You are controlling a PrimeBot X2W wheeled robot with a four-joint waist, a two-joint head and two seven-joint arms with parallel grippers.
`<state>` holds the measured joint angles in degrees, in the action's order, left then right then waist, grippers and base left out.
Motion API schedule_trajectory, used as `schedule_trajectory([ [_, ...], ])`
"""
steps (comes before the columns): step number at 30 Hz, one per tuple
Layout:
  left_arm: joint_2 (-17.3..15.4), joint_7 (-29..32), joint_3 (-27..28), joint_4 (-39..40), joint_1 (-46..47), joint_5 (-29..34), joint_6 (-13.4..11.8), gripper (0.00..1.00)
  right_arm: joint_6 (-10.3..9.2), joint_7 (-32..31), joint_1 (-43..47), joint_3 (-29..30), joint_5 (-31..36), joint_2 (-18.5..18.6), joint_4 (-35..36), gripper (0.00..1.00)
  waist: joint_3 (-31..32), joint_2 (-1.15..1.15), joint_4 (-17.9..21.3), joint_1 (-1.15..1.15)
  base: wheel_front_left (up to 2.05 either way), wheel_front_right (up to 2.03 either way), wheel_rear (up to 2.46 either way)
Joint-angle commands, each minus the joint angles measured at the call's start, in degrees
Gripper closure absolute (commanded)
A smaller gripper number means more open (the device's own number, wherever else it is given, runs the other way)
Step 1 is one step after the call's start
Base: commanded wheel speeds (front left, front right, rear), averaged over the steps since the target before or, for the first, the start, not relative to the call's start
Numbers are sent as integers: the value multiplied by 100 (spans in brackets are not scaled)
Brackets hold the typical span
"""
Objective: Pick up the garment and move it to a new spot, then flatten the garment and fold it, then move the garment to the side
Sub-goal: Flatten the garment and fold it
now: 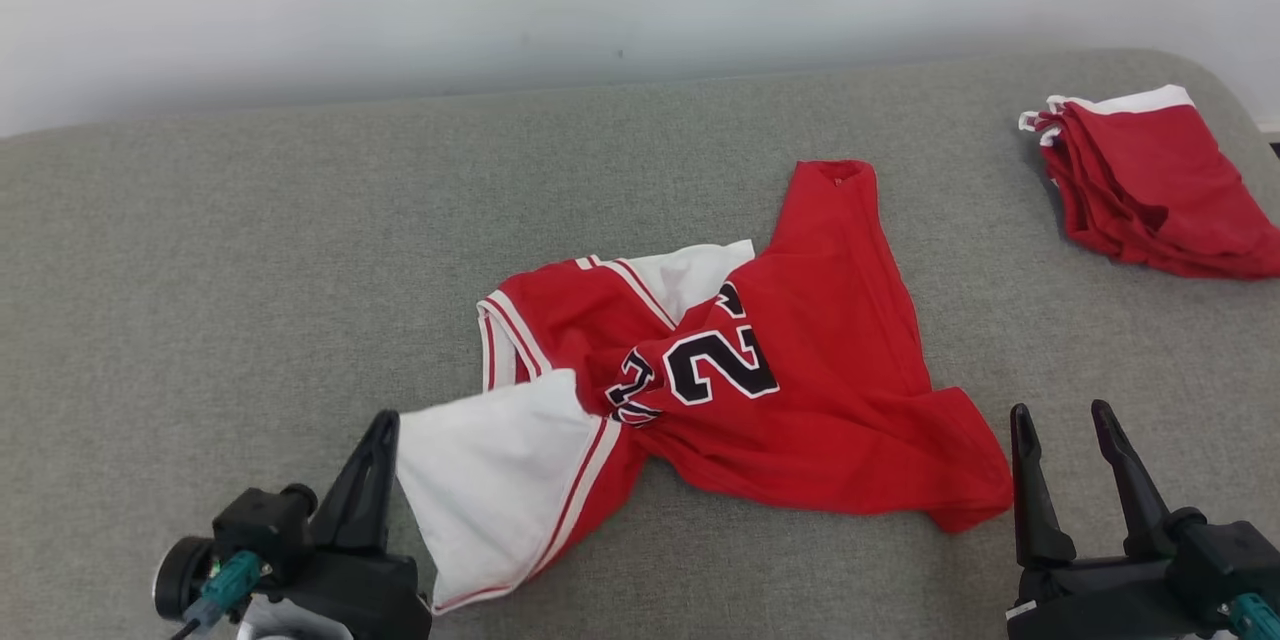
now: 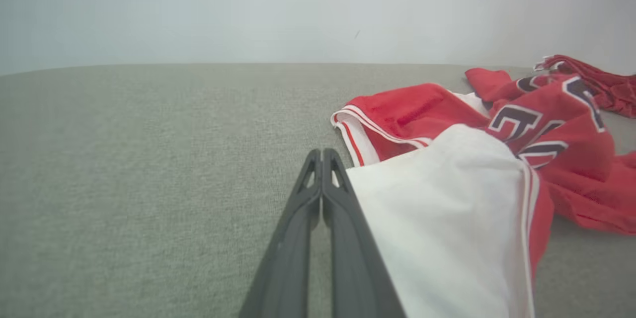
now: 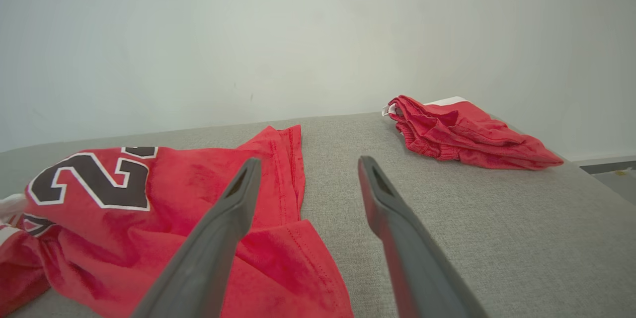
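Jersey: crumpled mid-cushion, not yet lifted. 
Left gripper: fingers pressed together at white panel's edge, cloth alongside; cannot tell if pinched. Likely corner grab. 
Right gripper: spread wide, empty, beside red hem, placed for opposite corner.

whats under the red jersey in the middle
The red jersey lies on the grey cushion, which shows all round it. It is twisted, with layers folded over its own cloth; whatever sits beneath those folds is covered and cannot be seen.
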<state>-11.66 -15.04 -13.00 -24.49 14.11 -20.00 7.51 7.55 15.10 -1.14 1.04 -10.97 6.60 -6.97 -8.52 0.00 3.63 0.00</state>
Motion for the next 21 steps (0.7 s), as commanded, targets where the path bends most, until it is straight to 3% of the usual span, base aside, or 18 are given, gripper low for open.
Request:
schedule_trajectory([
  [1,35,-19,103,367,-192,106,-6,100,-15,5,54,34,10,-14,-10,0,70,0,-63,0,0,0,0],
  [7,107,-19,-103,1039,-553,130,-5,100,-15,4,133,51,7,-40,-18,0,154,0,-142,0,0,0,0],
  [16,-88,96,-1875,1132,-1407,-159,-6,100,-15,5,186,85,-34,-11,-25,0,212,0,-232,0,0,0,0],
  [21,-134,113,-2273,759,-1548,-461,-6,100,-15,4,211,95,-47,25,-57,0,288,0,-252,0,0,0,0],
])
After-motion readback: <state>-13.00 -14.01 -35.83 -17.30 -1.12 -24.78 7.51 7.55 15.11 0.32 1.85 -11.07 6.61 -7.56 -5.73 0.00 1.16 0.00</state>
